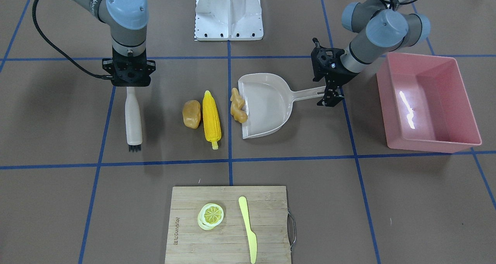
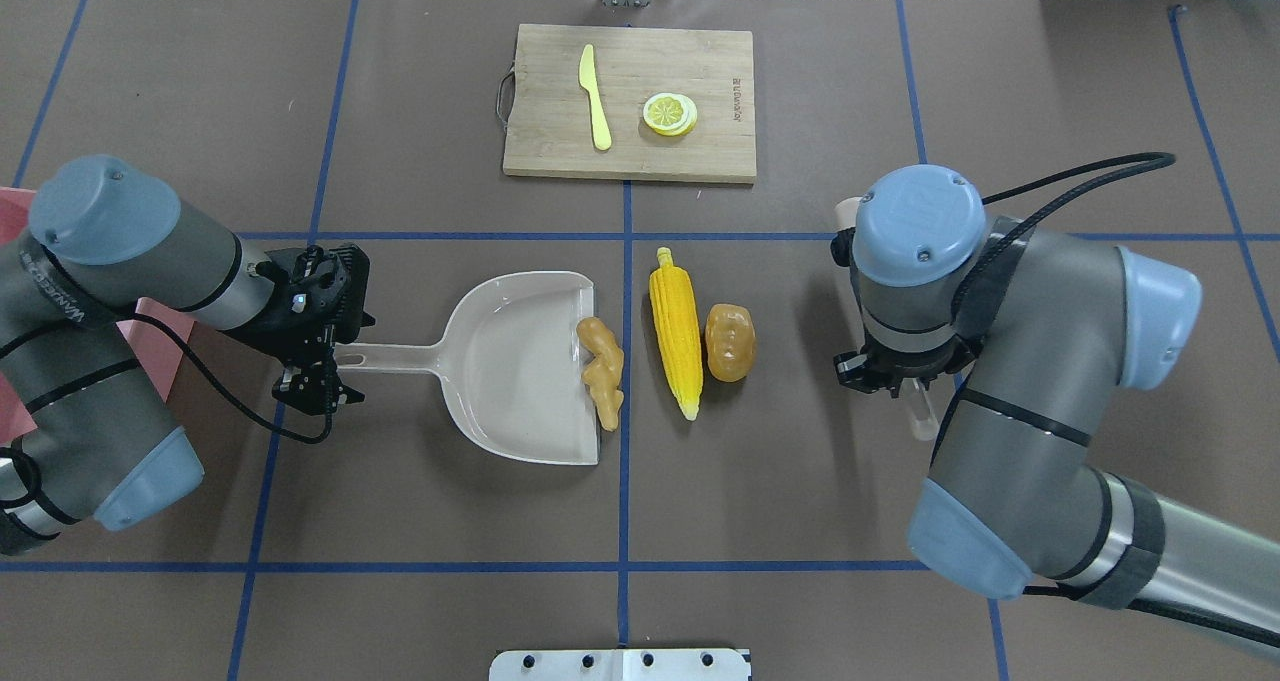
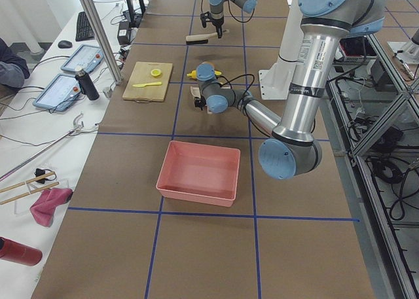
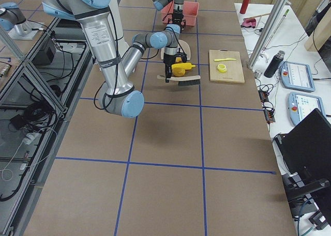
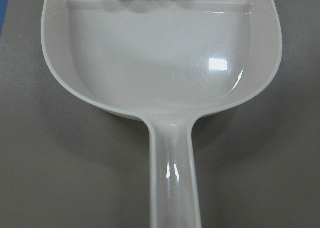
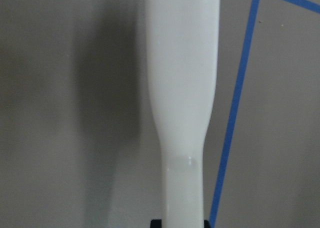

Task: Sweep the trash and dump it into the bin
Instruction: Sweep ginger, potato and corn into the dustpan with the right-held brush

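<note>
The trash lies in a row mid-table: a brown potato [image 1: 191, 114], a yellow corn cob [image 1: 212, 119] and a tan ginger root [image 1: 237, 106]. The ginger root rests against the open lip of a beige dustpan [image 1: 265, 103] that lies flat. My left gripper [image 1: 330, 99] hangs at the end of the dustpan's handle [image 5: 175, 188]; whether its fingers are shut on the handle does not show. My right gripper [image 1: 130, 81] is shut on the white handle of a brush [image 1: 133, 116], whose dark bristles point away from the robot. The pink bin [image 1: 428, 140] stands beyond the left arm.
A wooden cutting board [image 1: 228, 256] at the operators' edge carries a lemon slice [image 1: 211, 214] and a pale yellow knife [image 1: 248, 227]. The robot's white base plate [image 1: 228, 14] is on the opposite side. Blue tape lines cross the brown table.
</note>
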Available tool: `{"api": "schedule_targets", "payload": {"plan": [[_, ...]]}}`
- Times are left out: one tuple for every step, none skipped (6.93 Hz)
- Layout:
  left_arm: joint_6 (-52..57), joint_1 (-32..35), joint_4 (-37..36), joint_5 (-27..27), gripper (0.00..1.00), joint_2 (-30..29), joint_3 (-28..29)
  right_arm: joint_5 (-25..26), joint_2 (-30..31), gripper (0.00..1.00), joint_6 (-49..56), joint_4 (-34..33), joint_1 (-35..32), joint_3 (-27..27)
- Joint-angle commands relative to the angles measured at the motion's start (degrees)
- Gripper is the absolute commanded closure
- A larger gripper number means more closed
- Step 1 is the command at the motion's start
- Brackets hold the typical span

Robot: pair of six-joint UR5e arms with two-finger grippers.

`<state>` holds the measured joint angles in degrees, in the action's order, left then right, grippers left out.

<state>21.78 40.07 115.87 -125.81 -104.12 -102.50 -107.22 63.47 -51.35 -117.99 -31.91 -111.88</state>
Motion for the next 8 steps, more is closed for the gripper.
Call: {"api": "schedule_targets", "payload": {"plan": [[-0.2,-0.1,0.0,0.0,0.09,-0.1,0.3,0.3,-4.6,1.0,-3.3,6.0,3.5,7.6],[-0.2,-0.2,0.1,-0.3,0.09,-0.1,0.2,0.0,-5.1,1.0,-4.4,6.3,4.7,7.6],[-3.4,-0.3,0.1,-0.6,0.09,-0.9,0.2,-0.4,-5.7,1.0,-5.7,6.9,6.1,7.5],[-5.1,-0.4,0.0,-0.6,0.09,-3.2,1.3,-1.3,-6.3,1.0,-7.0,6.9,7.2,7.5],[-4.9,-0.6,0.1,-0.7,0.09,-3.2,1.4,-2.6,-7.6,1.0,-7.9,6.9,8.2,7.6],[-4.6,-0.7,0.1,-0.8,0.09,-2.9,1.4,-3.3,-9.1,1.0,-8.0,6.8,8.8,7.7],[-4.4,-0.7,0.1,-1.6,0.09,-3.0,1.6,-3.2,-9.8,1.0,-8.0,7.2,8.9,7.9],[-4.4,-0.7,0.0,-1.9,0.09,-2.9,1.9,-3.2,-10.1,1.0,-8.1,8.4,9.1,7.9]]}}
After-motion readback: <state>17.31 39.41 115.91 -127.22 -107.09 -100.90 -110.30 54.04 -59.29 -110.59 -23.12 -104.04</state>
